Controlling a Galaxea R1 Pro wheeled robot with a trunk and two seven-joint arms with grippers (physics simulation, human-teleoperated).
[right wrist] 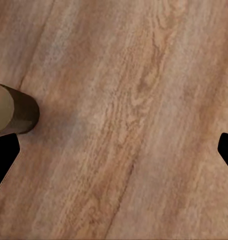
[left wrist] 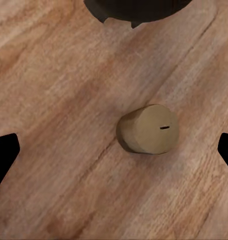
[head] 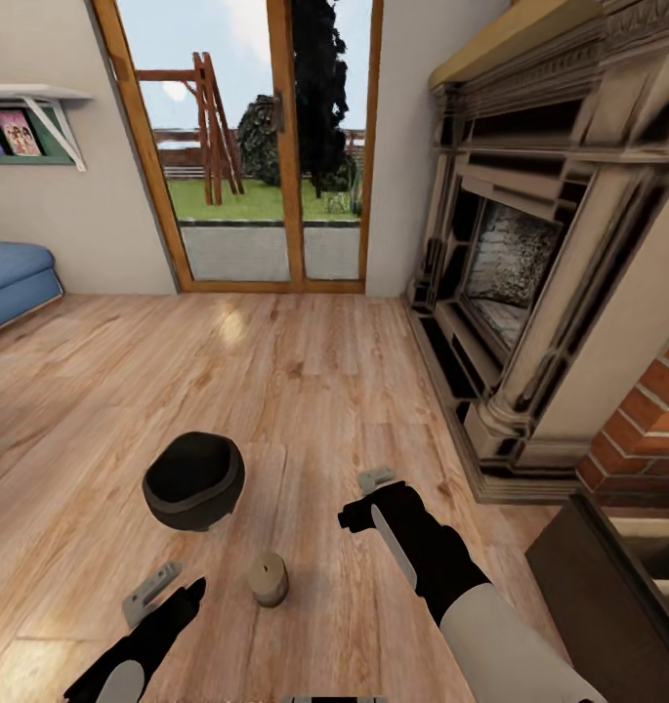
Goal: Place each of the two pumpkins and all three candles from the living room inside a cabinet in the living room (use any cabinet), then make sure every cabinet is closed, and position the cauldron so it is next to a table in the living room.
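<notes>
Both arms are glossy black toward the wrist, white further back, ending in grey metal jaws.

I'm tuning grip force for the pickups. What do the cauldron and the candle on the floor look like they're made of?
The cauldron looks like cast iron or another dark metal: matte black, thick rim, no gloss. It could equally be dark ceramic. The candle looks like wax: a smooth beige stub with a dull finish and a short dark wick mark on top. Both stand on a wood-grain plank floor.

My head camera looks forward and down across the wooden floor (head: pixel 305 391). Both wrist cameras face it closely, sharing the candle (left wrist: pixel 148 129).
</notes>
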